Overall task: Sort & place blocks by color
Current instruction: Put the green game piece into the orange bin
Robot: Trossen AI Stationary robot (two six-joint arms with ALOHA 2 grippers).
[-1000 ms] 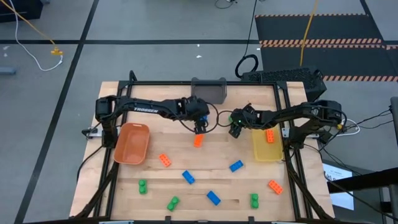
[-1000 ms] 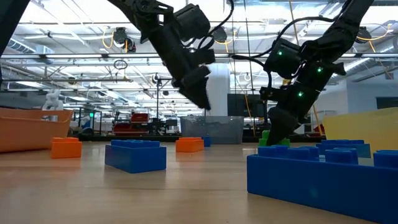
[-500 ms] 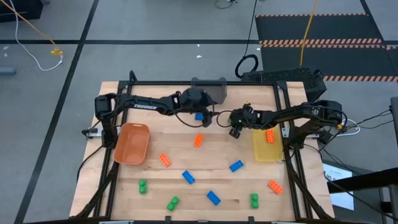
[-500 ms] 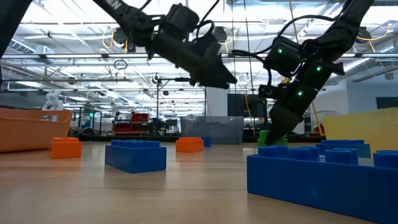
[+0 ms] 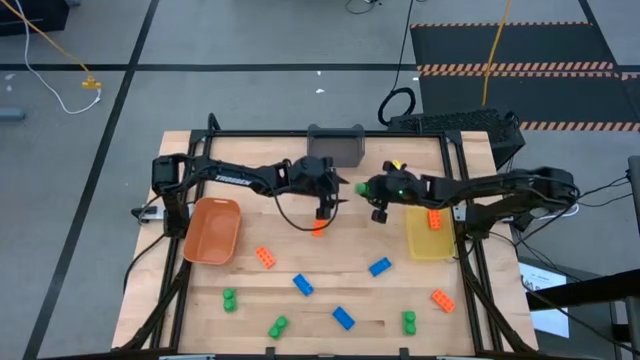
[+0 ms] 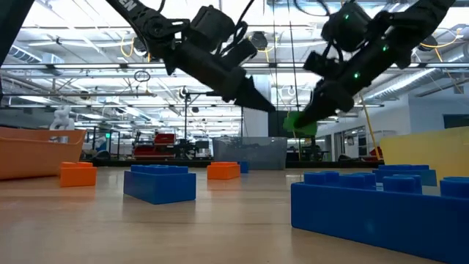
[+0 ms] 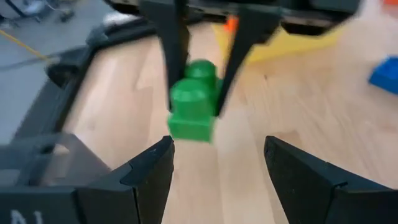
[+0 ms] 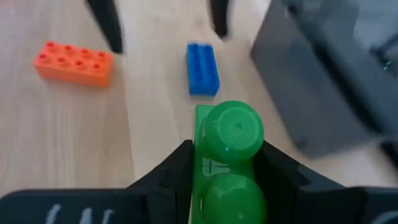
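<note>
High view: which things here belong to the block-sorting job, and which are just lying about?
Job:
- green block, held in the right gripper
- left gripper, open
- loose blocks, such as the blue block
- orange bin, yellow bin, grey bin

Lying about:
- yellow cable on the floor
- striped mat

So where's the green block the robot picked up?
The green block is up in the air, pinched in the right gripper. In the high view it's near the table's far middle, close to the grey bin and facing the left gripper.
</note>
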